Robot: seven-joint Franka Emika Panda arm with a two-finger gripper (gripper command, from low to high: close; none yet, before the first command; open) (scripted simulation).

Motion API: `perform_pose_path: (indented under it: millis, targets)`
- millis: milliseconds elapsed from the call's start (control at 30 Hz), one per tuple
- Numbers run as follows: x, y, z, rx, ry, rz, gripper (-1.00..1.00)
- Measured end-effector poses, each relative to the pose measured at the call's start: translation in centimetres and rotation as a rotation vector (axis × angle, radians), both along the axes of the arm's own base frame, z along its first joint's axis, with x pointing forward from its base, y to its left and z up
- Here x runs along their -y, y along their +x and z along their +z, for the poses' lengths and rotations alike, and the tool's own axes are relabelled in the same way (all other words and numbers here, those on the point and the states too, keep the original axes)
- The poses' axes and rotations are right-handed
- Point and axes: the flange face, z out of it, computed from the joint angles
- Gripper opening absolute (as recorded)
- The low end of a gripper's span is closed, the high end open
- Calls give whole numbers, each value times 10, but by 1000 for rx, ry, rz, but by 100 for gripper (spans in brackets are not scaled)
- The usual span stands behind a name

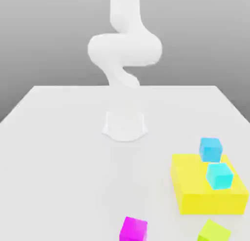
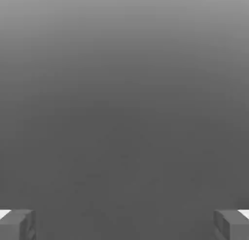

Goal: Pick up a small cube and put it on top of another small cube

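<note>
The white tabletop (image 1: 88,162) carries the white arm (image 1: 124,49) toward its far edge. A yellow block (image 1: 210,201) lies near its edge at the exterior view's right, two cyan cubes (image 1: 219,176) on top. Nearer the front are the lime cube (image 1: 214,231) and, apart, a magenta cube (image 1: 133,229). The end effector (image 2: 124,225) is released, its fingers wide apart.

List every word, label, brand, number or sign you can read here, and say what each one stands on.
There are none: no lettering, number or sign can be read on the magenta cube, the lime cube, the two blue-toned cubes, the yellow block, the arm or the table.
</note>
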Motion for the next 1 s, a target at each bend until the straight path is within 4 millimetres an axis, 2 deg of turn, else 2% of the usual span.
perform_pose_path:
  millis: [233, 367, 500, 667, 767, 1000]
  targets:
    - [-40, 79, -92, -170, -79, 170, 0]
    - [-66, 112, -152, -263, -123, 270, 0]
    - [-94, 135, -217, -355, -167, 372, 0]
    - [-135, 149, -303, -466, -222, 516, 0]
    - [-151, 151, -357, -533, -252, 589, 0]
    - [-186, 135, -483, -677, -315, 761, 0]
